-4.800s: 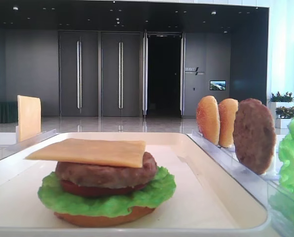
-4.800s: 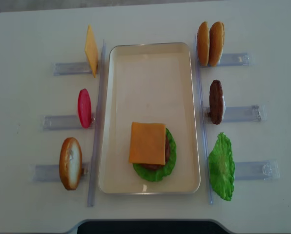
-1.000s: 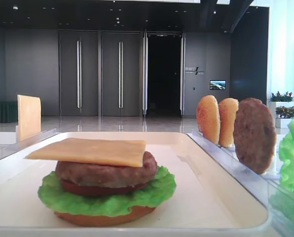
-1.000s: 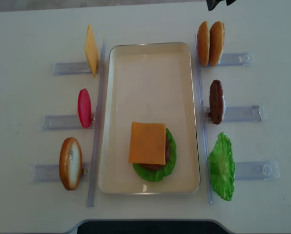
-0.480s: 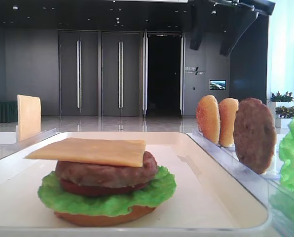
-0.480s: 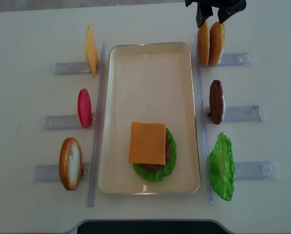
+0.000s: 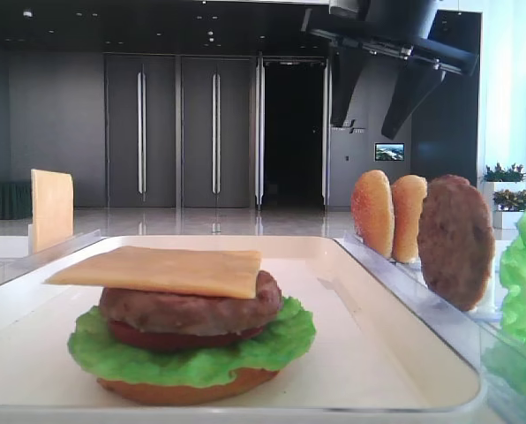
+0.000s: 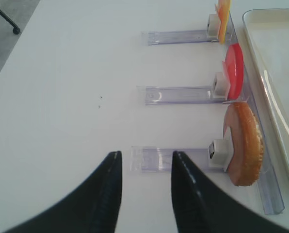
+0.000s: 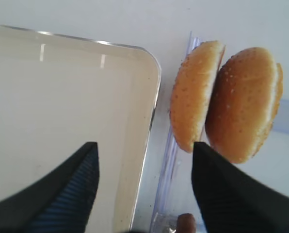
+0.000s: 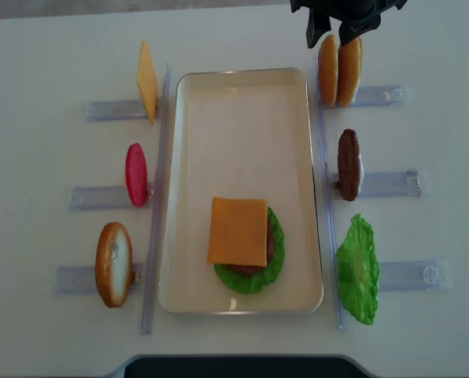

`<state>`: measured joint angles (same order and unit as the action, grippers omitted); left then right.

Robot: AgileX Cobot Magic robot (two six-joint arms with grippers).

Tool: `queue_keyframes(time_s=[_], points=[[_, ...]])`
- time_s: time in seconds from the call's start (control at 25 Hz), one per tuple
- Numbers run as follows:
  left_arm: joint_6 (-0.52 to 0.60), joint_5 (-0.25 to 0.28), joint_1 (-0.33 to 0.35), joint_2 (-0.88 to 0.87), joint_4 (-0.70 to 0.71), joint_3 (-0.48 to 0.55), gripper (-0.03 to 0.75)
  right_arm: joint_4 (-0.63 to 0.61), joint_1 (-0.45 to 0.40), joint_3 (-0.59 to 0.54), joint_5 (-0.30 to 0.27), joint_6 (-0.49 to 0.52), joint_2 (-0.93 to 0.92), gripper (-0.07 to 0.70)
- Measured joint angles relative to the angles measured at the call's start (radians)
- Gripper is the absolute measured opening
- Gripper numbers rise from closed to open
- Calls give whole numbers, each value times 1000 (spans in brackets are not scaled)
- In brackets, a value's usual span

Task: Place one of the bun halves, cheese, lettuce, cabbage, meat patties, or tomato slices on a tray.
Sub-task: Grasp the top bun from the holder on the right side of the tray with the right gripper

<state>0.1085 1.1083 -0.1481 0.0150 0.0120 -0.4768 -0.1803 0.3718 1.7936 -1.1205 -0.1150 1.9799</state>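
Two sesame-speckled bun halves (image 10: pixel 338 69) stand on edge in a clear rack right of the cream tray (image 10: pixel 242 102). My right gripper (image 10: pixel 331 33) hangs open just above them with nothing between its fingers. In the right wrist view the bun halves (image 9: pixel 195 97) lie beyond the gripper (image 9: pixel 144 150), and the right finger (image 9: pixel 217 184) sits near the inner one's lower edge. On the tray lies a stack topped by cheese (image 10: pixel 237 231) over a patty, tomato, lettuce and a bun base. My left gripper (image 8: pixel 146 158) is open over bare table beside a rack.
Left of the tray, clear racks hold a cheese slice (image 10: pixel 146 81), a tomato slice (image 10: pixel 136 174) and another bun piece (image 10: pixel 113 263). On the right stand a meat patty (image 10: pixel 348 164) and a lettuce leaf (image 10: pixel 357 268). Long clear rails run along both tray sides.
My right gripper has come in from the far right corner and dropped toward the two bun halves, its jaws spreading wider. Nothing on the table has moved.
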Motion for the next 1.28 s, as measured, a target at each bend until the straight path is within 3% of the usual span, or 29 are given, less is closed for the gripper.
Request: queue_keyframes(time_s=[0.6, 1.28], points=[[0, 0, 0, 0, 0, 0, 265, 1, -35, 0, 59, 30, 44, 432], [0, 0, 0, 0, 0, 0, 265, 0, -36, 1, 82, 49, 96, 438]])
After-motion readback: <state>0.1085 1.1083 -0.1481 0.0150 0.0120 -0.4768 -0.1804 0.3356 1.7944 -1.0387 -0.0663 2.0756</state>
